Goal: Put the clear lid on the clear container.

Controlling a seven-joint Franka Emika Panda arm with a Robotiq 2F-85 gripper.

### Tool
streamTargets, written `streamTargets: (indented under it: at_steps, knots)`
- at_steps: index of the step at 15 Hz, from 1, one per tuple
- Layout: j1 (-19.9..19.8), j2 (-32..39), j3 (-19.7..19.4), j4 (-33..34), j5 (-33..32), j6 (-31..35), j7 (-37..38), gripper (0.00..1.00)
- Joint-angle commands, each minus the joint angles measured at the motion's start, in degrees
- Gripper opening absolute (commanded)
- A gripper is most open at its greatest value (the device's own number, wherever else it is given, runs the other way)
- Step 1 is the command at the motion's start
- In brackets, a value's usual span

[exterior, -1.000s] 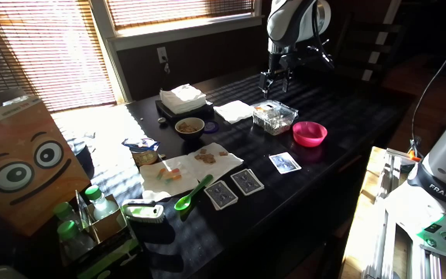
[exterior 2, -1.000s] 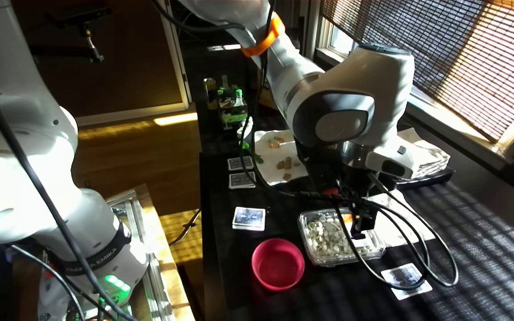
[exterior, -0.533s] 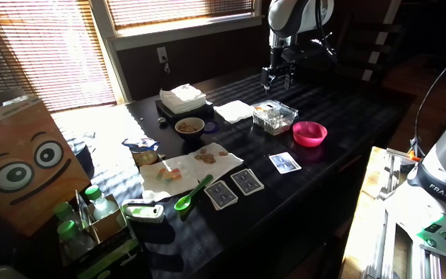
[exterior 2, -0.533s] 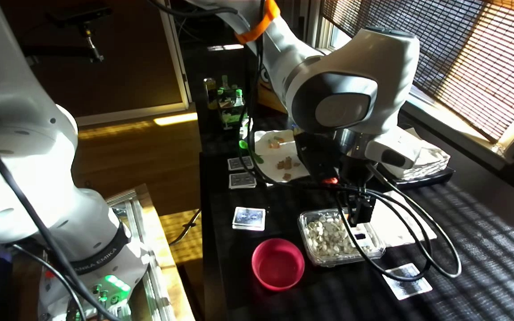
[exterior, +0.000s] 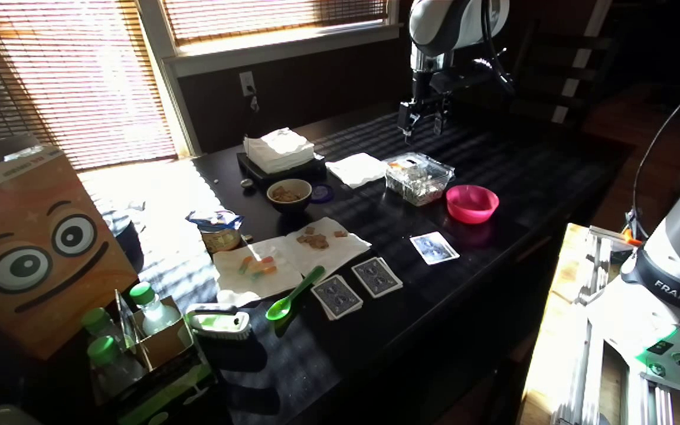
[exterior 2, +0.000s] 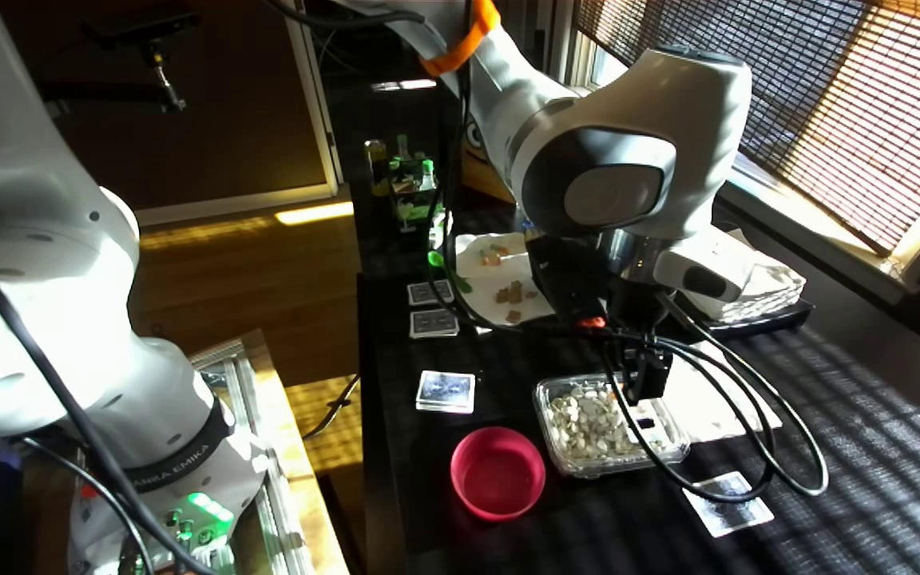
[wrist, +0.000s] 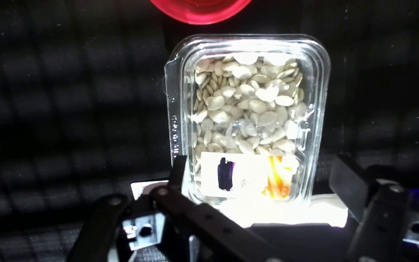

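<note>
The clear container point(exterior: 414, 188) stands on the dark table, full of pale seeds, in both exterior views. Over its top lies the clear lid point(exterior: 425, 162), whose rim seems to line up with the box's. A white and orange label point(wrist: 246, 174) shows at one end; whether the lid is pressed tight I cannot tell. My gripper point(wrist: 264, 180) is open, with its two fingers wide apart. It hangs above the labelled end, apart from the box, and nothing is between its fingers. A cable crosses part of the box in an exterior view point(exterior 2: 588, 423).
A pink bowl point(exterior 2: 497, 473) stands close beside the container. White napkins point(exterior: 359, 170) lie at the labelled end, with a napkin stack point(exterior: 280, 150) farther along. Playing cards point(exterior 2: 727, 503) lie nearby. A small bowl of snacks point(exterior: 290, 193) and a green spoon point(exterior: 294, 295) are farther off.
My gripper has risen a little above the container, mostly in the first half second, and then barely moved. It stays open. Container and lid have not moved.
</note>
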Motion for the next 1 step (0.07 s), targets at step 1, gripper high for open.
streamTargets:
  at_steps: [1]
  knots:
    - [-0.26, -0.03, 0.26, 0.07, -0.07, -0.13, 0.04, 1.00]
